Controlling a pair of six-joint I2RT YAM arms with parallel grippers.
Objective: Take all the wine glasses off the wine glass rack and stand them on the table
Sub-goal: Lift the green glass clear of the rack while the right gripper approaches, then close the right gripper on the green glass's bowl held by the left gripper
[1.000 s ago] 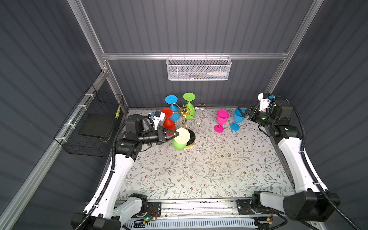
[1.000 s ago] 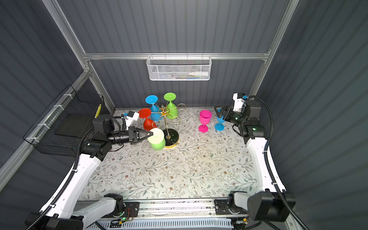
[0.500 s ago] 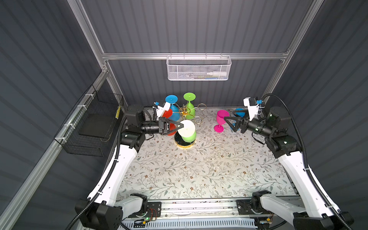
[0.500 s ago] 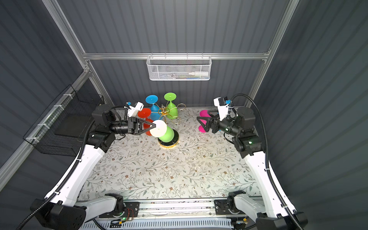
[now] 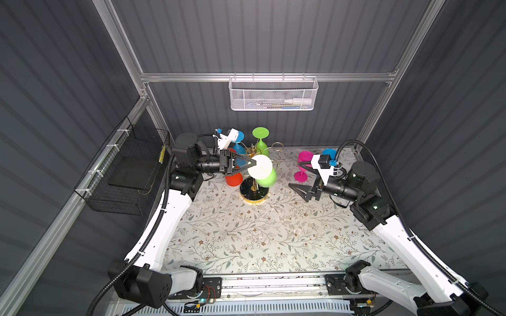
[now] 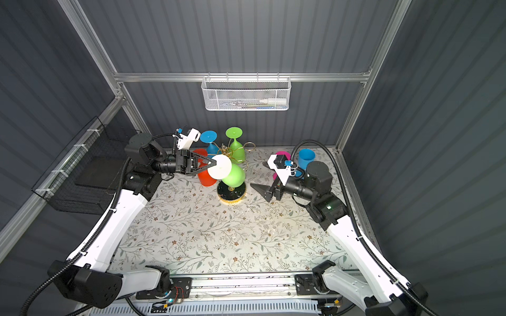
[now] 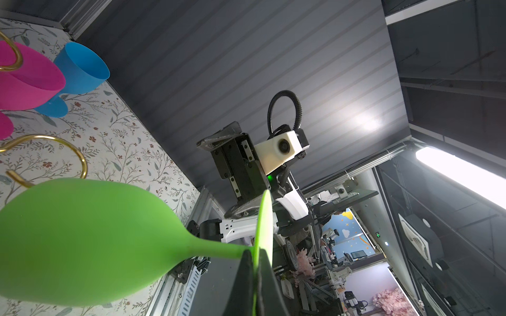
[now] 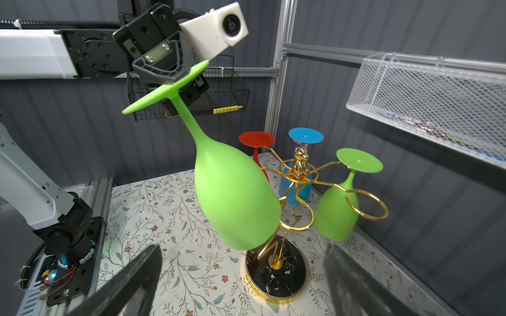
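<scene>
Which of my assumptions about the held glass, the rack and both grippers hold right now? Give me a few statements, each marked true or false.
1. The left gripper is shut on the foot of the held green glass. True.
2. The held green glass hangs bowl up. False: it is tilted, bowl down and foot on top.
3. The right gripper has its fingers open and holds nothing. True.
4. The wine glass rack is bare. False: a red glass, a blue glass and a second green glass hang on it.
5. The pink glass lies on its side. False: it stands upright.
</scene>
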